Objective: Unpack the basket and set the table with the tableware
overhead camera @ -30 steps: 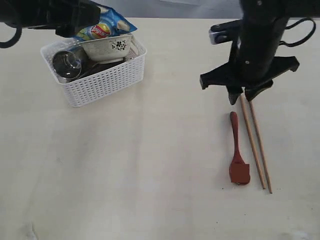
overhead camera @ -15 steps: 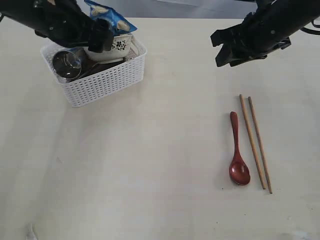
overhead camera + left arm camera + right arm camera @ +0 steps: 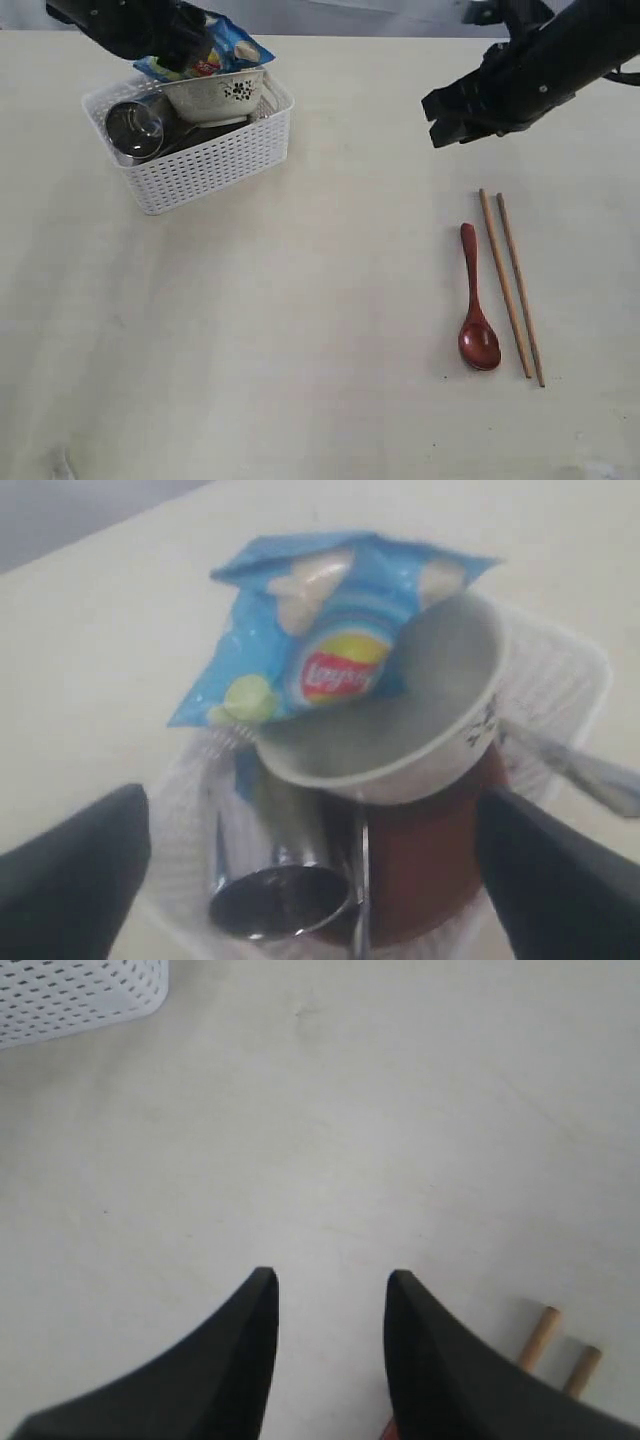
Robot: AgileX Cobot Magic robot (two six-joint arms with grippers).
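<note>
White lattice basket holds the bowl, so we hang our left fingers spread wide over it to reach in, while our right fingers, parted and empty, hover well apart from it near the spoon and chopsticks laid on the surface.

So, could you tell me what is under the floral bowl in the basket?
A reddish-brown plate shows under the floral bowl, beside a steel cup; the bowl covers most of the plate.
</note>
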